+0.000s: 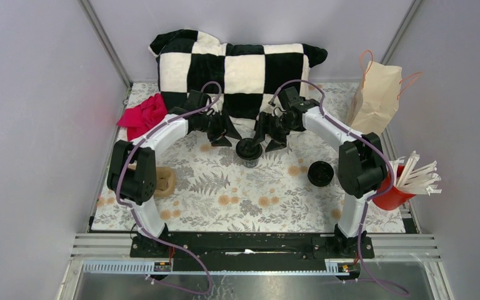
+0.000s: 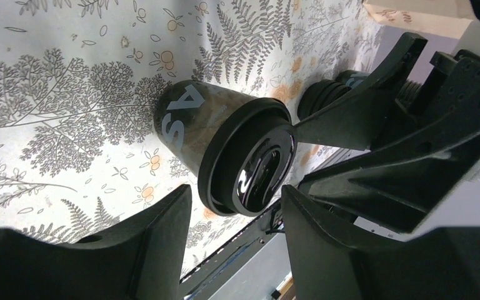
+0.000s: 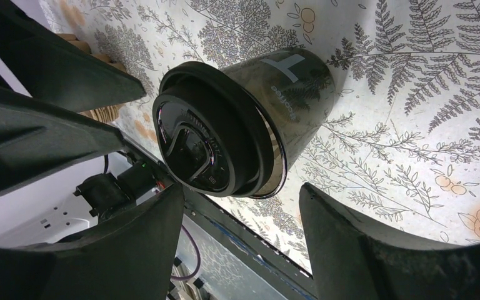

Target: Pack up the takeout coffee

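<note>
— Which step was it?
— The grasp, I'd say, not made yet. One cup [image 1: 249, 150] stood upright on the tablecloth [image 1: 225, 187] at the centre of the top view, with its lid [image 3: 200, 147] resting crooked on it. The left gripper [image 2: 236, 189] and the right gripper [image 3: 240, 187] hung on either side of it. Both had their fingers open, only the right's wide, and held nothing.
— And the other cup?
— The other cup [image 1: 320, 173] was right of centre, lidded, standing free and well apart from both grippers.
— What did the next move call for?
— Probably one gripper closing on the cup's body below the lid and keeping it upright. The other would need to back off, since the two were crowded.
— Containers?
— A paper bag [image 1: 375, 94] leaned on the wall at upper right, its inside hidden. A pulp carrier [image 1: 165, 181] at the left was half behind the left arm, and I saw no cup in it. A red cup [image 1: 390, 194] at the right edge held white straws [image 1: 419, 175].
</note>
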You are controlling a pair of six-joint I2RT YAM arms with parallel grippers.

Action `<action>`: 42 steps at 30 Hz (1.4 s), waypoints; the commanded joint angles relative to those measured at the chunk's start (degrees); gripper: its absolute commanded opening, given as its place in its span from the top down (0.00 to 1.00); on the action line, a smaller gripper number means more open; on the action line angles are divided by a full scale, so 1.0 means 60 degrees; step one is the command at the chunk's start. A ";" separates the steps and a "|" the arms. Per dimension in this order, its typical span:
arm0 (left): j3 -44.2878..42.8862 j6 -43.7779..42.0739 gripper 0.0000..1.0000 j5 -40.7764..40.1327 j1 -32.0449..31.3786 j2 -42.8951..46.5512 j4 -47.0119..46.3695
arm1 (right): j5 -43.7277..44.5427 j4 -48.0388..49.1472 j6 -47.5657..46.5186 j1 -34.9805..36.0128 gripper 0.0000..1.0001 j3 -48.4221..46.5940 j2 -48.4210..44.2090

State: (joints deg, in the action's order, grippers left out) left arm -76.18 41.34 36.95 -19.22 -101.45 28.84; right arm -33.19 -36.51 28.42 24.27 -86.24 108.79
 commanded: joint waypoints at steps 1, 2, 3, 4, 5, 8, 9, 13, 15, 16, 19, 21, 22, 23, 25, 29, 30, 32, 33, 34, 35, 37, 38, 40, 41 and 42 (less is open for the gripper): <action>-0.0608 -0.0355 0.41 -0.0152 -0.0294 -0.0436 -0.0006 | -0.0264 0.0374 0.0200 -0.0036 0.26 0.0121 -0.0115; -0.0679 -0.0370 0.41 -0.0167 -0.0364 -0.0525 -0.0002 | -0.0265 0.0411 0.0238 -0.0040 0.25 0.0153 -0.0093; -0.0734 -0.0384 0.41 -0.0187 -0.0425 -0.0588 -0.0009 | -0.0291 0.0427 0.0250 -0.0033 0.26 0.0170 -0.0075; -0.0788 -0.0386 0.41 -0.0204 -0.0482 -0.0647 -0.0005 | -0.0305 0.0443 0.0268 -0.0039 0.26 0.0177 -0.0057; -0.0817 -0.0386 0.42 -0.0219 -0.0531 -0.0674 -0.0010 | -0.0332 0.0455 0.0283 -0.0033 0.26 0.0178 -0.0049; -0.0838 -0.0394 0.43 -0.0271 -0.0639 -0.0701 -0.0002 | -0.0490 0.0577 0.0397 -0.0039 0.26 0.0182 0.0012; -0.0827 -0.0378 0.44 -0.0273 -0.0658 -0.0720 -0.0002 | -0.0526 0.0620 0.0436 -0.0040 0.27 0.0168 0.0028; -0.0845 -0.0383 0.45 -0.0284 -0.0678 -0.0679 0.0002 | -0.0547 0.0716 0.0527 -0.0041 0.29 0.0135 0.0035; -0.0865 -0.0391 0.45 -0.0296 -0.0678 -0.0683 0.0062 | -0.0586 0.0754 0.0570 -0.0032 0.30 0.0156 0.0048; -0.0853 -0.0407 0.45 -0.0287 -0.0691 -0.0672 0.0083 | -0.0604 0.0772 0.0586 -0.0032 0.30 0.0170 0.0047; -0.0833 -0.0430 0.45 -0.0285 -0.0693 -0.0681 0.0109 | -0.0641 0.0804 0.0624 -0.0034 0.30 0.0215 0.0089; -0.0845 -0.0417 0.45 -0.0272 -0.0714 -0.0708 0.0108 | -0.0563 0.0776 0.0638 -0.0032 0.29 0.0222 0.0069; -0.0863 -0.0423 0.45 -0.0277 -0.0721 -0.0726 0.0112 | -0.0518 0.0758 0.0632 -0.0034 0.29 0.0222 0.0038; -0.0867 -0.0430 0.45 -0.0291 -0.0722 -0.0734 0.0115 | -0.0509 0.0743 0.0612 -0.0039 0.28 0.0222 0.0020; -0.0878 -0.0443 0.45 -0.0328 -0.0722 -0.0761 0.0147 | -0.0469 0.0697 0.0561 -0.0035 0.26 0.0223 0.0021; -0.0859 -0.0511 0.43 -0.0366 -0.0733 -0.0813 0.0236 | -0.0403 0.0585 0.0482 -0.0032 0.26 0.0289 0.0023; -0.0855 -0.0528 0.42 -0.0373 -0.0747 -0.0821 0.0269 | -0.0434 0.0619 0.0482 -0.0046 0.25 0.0339 0.0033; -0.0815 -0.0538 0.42 -0.0376 -0.0750 -0.0807 0.0279 | -0.0474 0.0667 0.0478 -0.0046 0.25 0.0421 0.0042; -0.0782 -0.0554 0.42 -0.0365 -0.0758 -0.0806 0.0278 | -0.0485 0.0708 0.0488 -0.0046 0.25 0.0447 0.0035; -0.0758 -0.0565 0.42 -0.0347 -0.0758 -0.0804 0.0278 | -0.0509 0.0737 0.0503 -0.0046 0.25 0.0468 0.0045; -0.0740 -0.0574 0.42 -0.0331 -0.0778 -0.0808 0.0278 | -0.0519 0.0762 0.0517 -0.0054 0.26 0.0478 0.0061; -0.0729 -0.0577 0.42 -0.0330 -0.0820 -0.0802 0.0284 | -0.0511 0.0780 0.0545 -0.0046 0.27 0.0497 0.0076; -0.0753 -0.0577 0.42 -0.0321 -0.0837 -0.0802 0.0283 | -0.0508 0.0791 0.0530 -0.0048 0.27 0.0502 0.0083; -0.0823 -0.0556 0.42 -0.0322 -0.0866 -0.0799 0.0286 | -0.0491 0.0797 0.0500 -0.0046 0.27 0.0488 0.0080; -0.0856 -0.0549 0.41 -0.0318 -0.0868 -0.0779 0.0290 | -0.0489 0.0773 0.0482 -0.0046 0.27 0.0479 0.0093; -0.0915 -0.0564 0.40 -0.0385 -0.0865 -0.0764 0.0384 | -0.0458 0.0727 0.0456 -0.0046 0.27 0.0461 0.0104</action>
State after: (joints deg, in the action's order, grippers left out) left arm -79.05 39.00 35.35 -23.99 -106.04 30.89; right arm -35.22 -32.51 31.70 24.25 -83.55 108.90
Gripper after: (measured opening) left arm 0.587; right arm 0.737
